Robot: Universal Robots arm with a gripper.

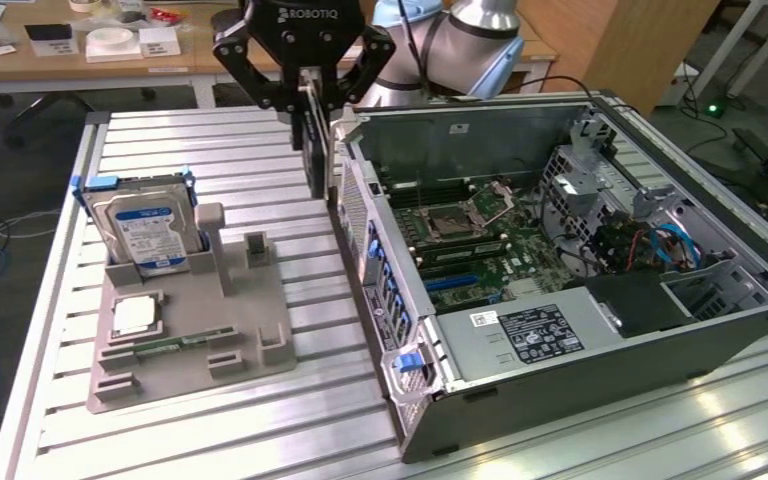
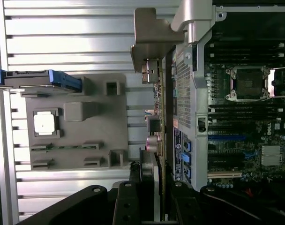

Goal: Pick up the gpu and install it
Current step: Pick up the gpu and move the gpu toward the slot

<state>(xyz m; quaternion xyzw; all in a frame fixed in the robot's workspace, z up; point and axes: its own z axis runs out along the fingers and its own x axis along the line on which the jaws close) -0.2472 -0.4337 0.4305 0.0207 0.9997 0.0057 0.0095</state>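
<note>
The gpu (image 1: 315, 150) is a thin dark card hanging edge-down, and my gripper (image 1: 307, 100) is shut on its upper edge. It hovers above the slatted table, just outside the rear wall of the open computer case (image 1: 371, 260), between the case and the grey parts tray (image 1: 184, 340). In the wrist view the gpu (image 2: 158, 117) appears edge-on, with its silvery end bracket (image 2: 149, 37) at the far end and my fingers (image 2: 133, 197) on either side of it. The motherboard (image 1: 491, 250) lies exposed inside the case.
A blue-labelled hard drive (image 1: 144, 225) stands in the tray's back slot, and a CPU (image 1: 133, 315) lies in a tray pocket. The power supply (image 1: 531, 330) fills the case's near end. Desks with clutter stand behind the table.
</note>
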